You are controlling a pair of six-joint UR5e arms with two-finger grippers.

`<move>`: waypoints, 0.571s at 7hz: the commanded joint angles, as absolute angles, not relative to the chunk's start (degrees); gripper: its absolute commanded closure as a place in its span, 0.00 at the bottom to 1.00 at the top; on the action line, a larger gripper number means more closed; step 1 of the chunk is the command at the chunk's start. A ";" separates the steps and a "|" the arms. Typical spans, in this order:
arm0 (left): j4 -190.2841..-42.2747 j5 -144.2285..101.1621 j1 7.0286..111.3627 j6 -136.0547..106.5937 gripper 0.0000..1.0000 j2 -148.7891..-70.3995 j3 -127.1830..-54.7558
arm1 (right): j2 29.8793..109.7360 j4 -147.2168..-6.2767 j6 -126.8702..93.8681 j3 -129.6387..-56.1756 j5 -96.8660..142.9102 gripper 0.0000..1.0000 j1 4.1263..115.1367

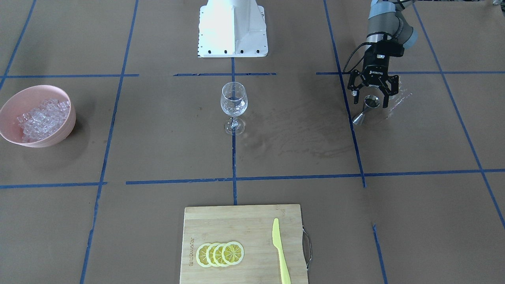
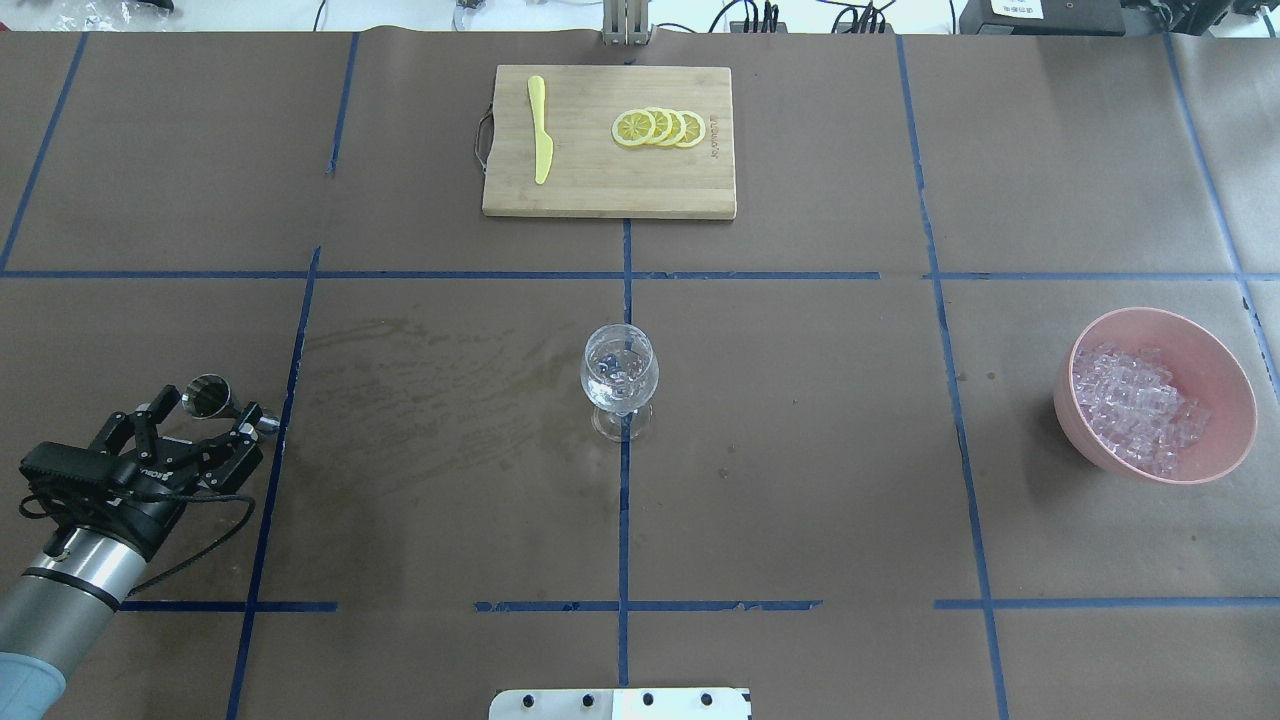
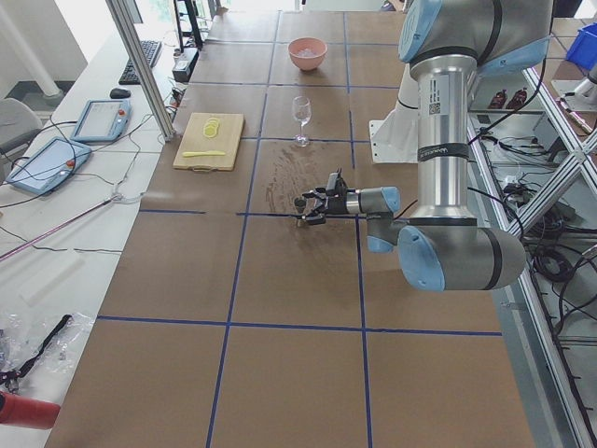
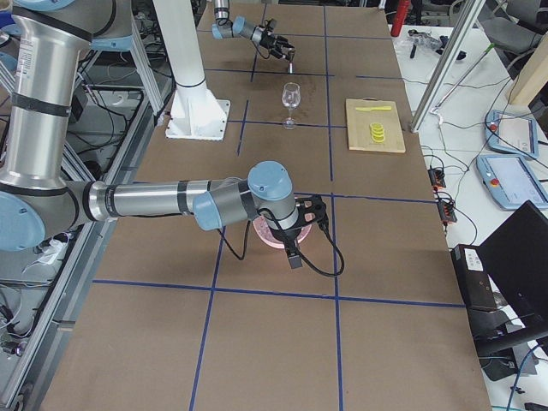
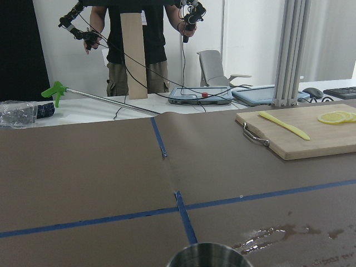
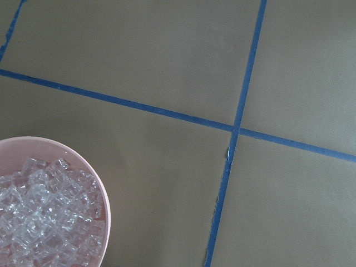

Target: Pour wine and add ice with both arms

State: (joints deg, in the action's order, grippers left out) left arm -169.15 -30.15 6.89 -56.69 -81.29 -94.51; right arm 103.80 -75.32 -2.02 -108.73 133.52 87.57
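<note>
A clear stemmed wine glass (image 1: 233, 103) (image 2: 619, 380) stands upright at the table's middle, with glassy glints in its bowl. The ice (image 1: 41, 118) (image 2: 1135, 405) (image 6: 39, 222) fills a pink bowl (image 1: 23, 92) (image 2: 1160, 318) on the robot's right. My left gripper (image 1: 371, 98) (image 2: 200, 410) is low over the table and open. A small steel measuring cup (image 1: 367, 108) (image 2: 208, 395) (image 5: 208, 256) stands between its spread fingers. No wine shows. My right gripper (image 4: 295, 244) hangs beside the pink bowl; it is open.
A bamboo cutting board (image 1: 244, 221) (image 2: 600, 180) at the far edge holds lemon slices (image 1: 220, 253) and a yellow knife (image 1: 281, 252). Wet stains (image 1: 300, 126) mark the paper between cup and glass. The white robot base (image 1: 232, 29) stands behind the glass. A person (image 5: 136, 44) stands beyond the table.
</note>
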 commanded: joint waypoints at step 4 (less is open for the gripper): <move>-169.28 -29.00 6.15 -58.01 0.20 -84.99 -88.42 | 103.71 -75.32 -2.02 -108.72 133.51 0.00 87.63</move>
State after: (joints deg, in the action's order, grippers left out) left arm -169.27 -29.14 6.24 -57.91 -84.31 -89.44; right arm 103.78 -75.32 -2.02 -108.72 133.51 87.62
